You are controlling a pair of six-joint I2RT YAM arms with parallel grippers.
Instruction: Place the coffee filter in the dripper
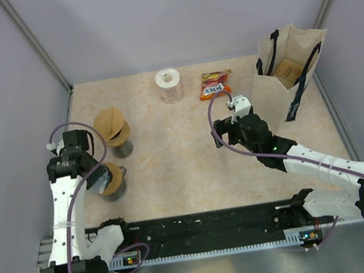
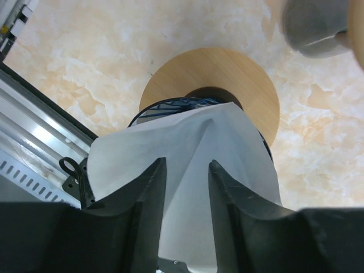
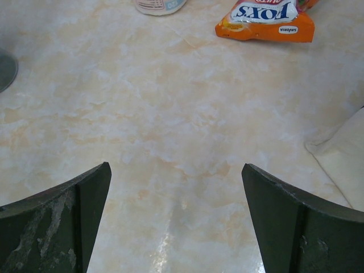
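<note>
Left fingers point(image 2: 142, 210) parted over coffee filter point(image 2: 227, 148), right fingers point(image 3: 57, 222) wide

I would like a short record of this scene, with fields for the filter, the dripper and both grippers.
coffee filter: white, lying over the dripper, its near part hanging past the rim
dripper: wooden collar, dark inside, sitting on a grey pot
left gripper: jaws parted, filter seen in the gap, apparently not pinched
right gripper: wide open, empty, above the table
other: snack packet farther back
</note>
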